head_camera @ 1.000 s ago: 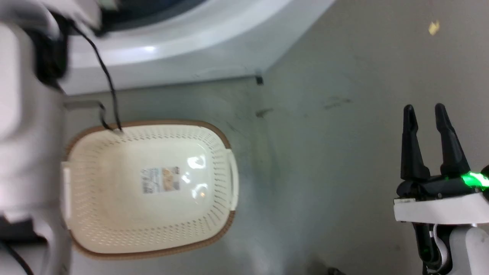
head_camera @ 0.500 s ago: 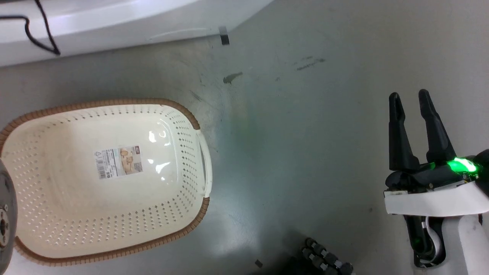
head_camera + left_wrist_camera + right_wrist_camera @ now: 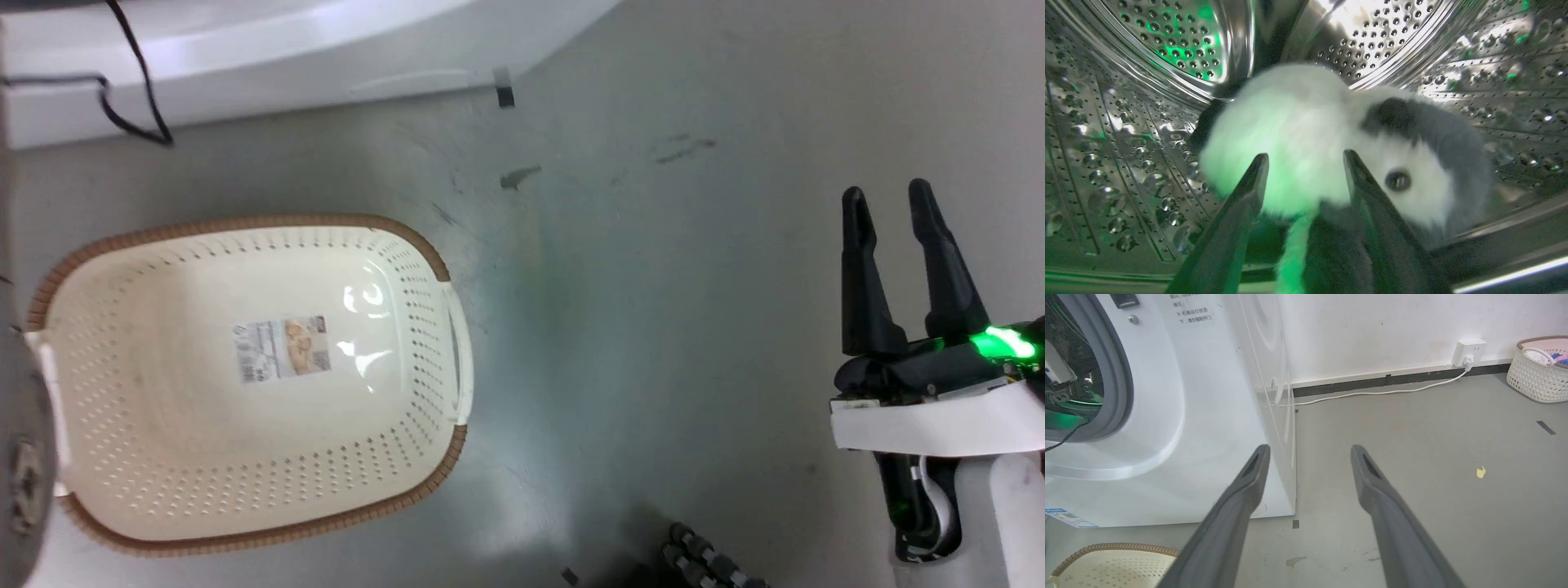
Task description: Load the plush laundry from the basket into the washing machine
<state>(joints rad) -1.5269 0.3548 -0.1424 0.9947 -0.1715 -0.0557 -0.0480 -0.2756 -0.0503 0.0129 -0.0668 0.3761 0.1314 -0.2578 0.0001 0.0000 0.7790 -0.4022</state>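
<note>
Black-and-white plush laundry [image 3: 1331,134] is lying in the steel drum [image 3: 1126,163] of the washing machine [image 3: 1208,416], its length running across our left fingers [image 3: 1249,192], which we are holding apart, tips just at its fur, while our right fingers [image 3: 865,286], also apart, are hanging well away over the floor [image 3: 653,286].

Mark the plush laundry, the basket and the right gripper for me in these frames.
plush laundry [image 3: 1298,134]: left wrist view, on its white fluffy body.
basket [image 3: 245,221]: head view, on the brown rim at its far side.
right gripper [image 3: 887,193]: head view, midway between its two fingertips.
</note>
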